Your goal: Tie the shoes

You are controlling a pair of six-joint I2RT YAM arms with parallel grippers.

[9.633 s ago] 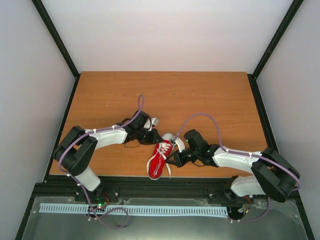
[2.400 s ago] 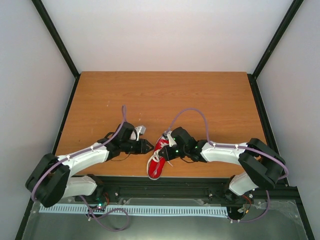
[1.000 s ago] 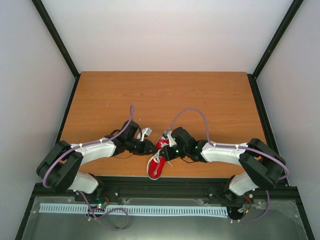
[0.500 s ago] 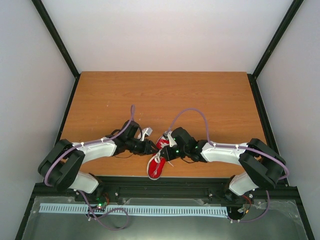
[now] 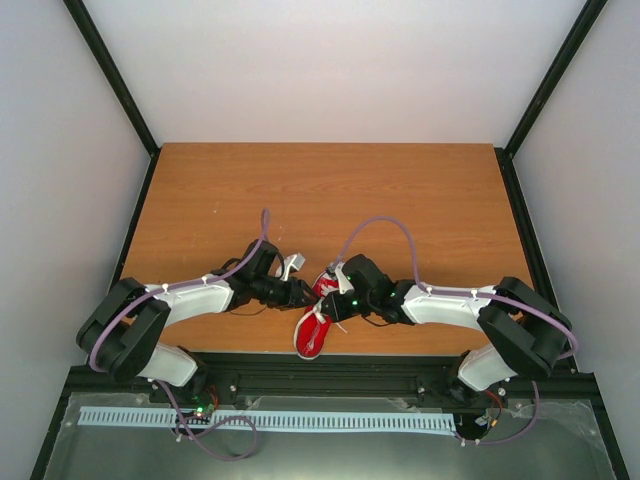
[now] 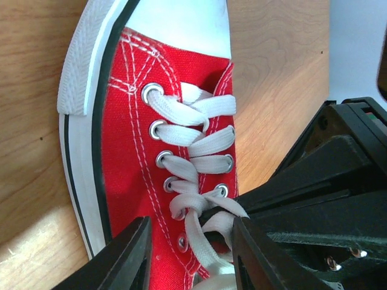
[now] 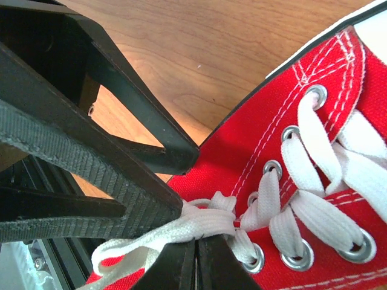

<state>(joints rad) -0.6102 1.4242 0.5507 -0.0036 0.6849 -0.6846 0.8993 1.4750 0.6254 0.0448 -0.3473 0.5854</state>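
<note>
Slippage is the main worry here. The small red canvas sneaker with a white rubber sole (image 5: 314, 322) lies on the brown wooden bench (image 5: 350, 190), close to its near edge and between the two arms, with its toe pointing away from the robot. The right gripper (image 7: 195, 251) is pressed together, pinching a loose strand of the white flat laces (image 7: 181, 226) just past the upper eyelets. It holds that strand close to the fingertips, so a firm tug could draw the flat lace straight out.

The left gripper (image 6: 190, 228) is spread, with one finger on either side of the top of the lacing, and it grips nothing. Several strands bunch together in that gap. I cannot tell from the wrist view which of them is the free end and which is threaded through the eyelets. If the gripper closes on a threaded crossing, a pull would drag the sneaker instead of drawing up any slack.

Nothing pins the sneaker down, and it looks light. An uneven pull from either side could therefore spin it, tip it onto its side, or slide it towards the nearby edge. The two grippers also sit very close together over the tongue, so a careless move could knock one into the other and collapse any loop being formed.
</note>
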